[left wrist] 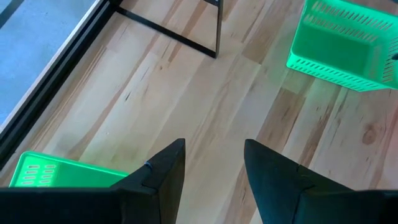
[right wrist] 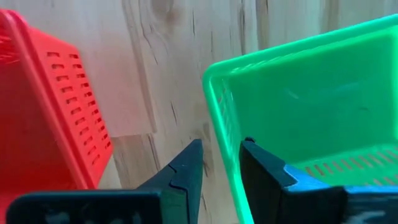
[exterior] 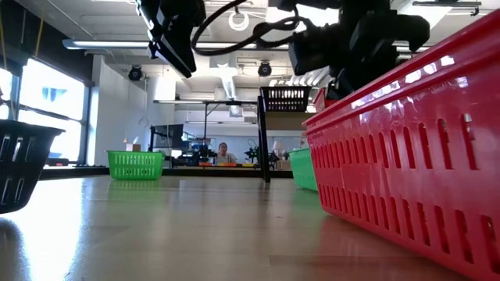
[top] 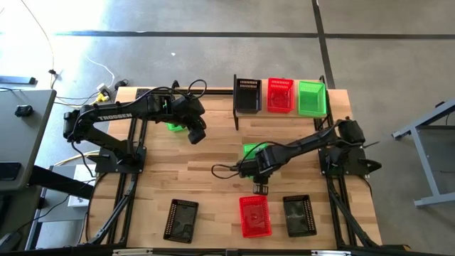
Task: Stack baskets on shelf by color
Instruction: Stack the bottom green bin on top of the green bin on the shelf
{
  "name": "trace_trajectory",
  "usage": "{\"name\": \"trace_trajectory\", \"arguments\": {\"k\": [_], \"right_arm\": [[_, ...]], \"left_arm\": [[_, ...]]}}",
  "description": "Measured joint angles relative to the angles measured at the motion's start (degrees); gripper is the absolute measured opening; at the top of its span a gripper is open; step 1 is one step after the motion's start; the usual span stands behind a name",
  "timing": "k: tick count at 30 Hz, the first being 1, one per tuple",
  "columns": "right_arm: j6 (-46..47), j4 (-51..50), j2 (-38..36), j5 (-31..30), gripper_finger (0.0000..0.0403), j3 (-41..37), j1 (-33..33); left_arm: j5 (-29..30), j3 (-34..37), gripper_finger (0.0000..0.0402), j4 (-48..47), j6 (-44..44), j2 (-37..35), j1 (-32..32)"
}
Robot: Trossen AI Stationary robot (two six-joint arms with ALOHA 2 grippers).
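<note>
My right gripper point(right wrist: 222, 152) is over the middle of the table, its fingers astride a side wall of a green basket point(top: 250, 150), which the arm partly hides from above. My left gripper point(left wrist: 214, 149) is open above bare wood, just off a second green basket point(top: 173, 127) that sits on its base on the table's far left part. The shelf point(top: 284, 114) at the far edge carries a black basket point(top: 247, 94), a red basket point(top: 280, 94) and a green basket point(top: 311, 97) side by side. My right gripper has the green basket's side wall near a corner point(right wrist: 217, 134) between its fingers, one finger point(right wrist: 267, 174) inside the basket and one finger point(right wrist: 183, 174) outside. It comes from above, pointing down. Whether the basket is lifted clear of the table, I cannot tell.
Along the near edge stand a black basket point(top: 181, 220), a red basket point(top: 254, 215) close to my right gripper, and another black basket point(top: 298, 214). Bare wood lies between the two arms and in front of the shelf.
</note>
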State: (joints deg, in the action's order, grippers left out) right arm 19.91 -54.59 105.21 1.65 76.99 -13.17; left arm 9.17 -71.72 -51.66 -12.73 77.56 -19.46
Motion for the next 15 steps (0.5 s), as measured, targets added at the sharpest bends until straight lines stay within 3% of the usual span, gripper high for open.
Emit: {"name": "trace_trajectory", "arguments": {"k": [10, 15], "right_arm": [[1.87, -1.05, 3.4, 0.04, 0.009, 0.0, 0.0], [2.74, -1.73, 3.56, -1.82, 0.005, 0.0, 0.0]], "left_arm": [[0.01, 0.0, 0.0156, 0.0, -0.02, 0.0, -0.01], [0.0, 0.0, 0.0156, 0.02, -0.04, 0.0, -0.01]]}}
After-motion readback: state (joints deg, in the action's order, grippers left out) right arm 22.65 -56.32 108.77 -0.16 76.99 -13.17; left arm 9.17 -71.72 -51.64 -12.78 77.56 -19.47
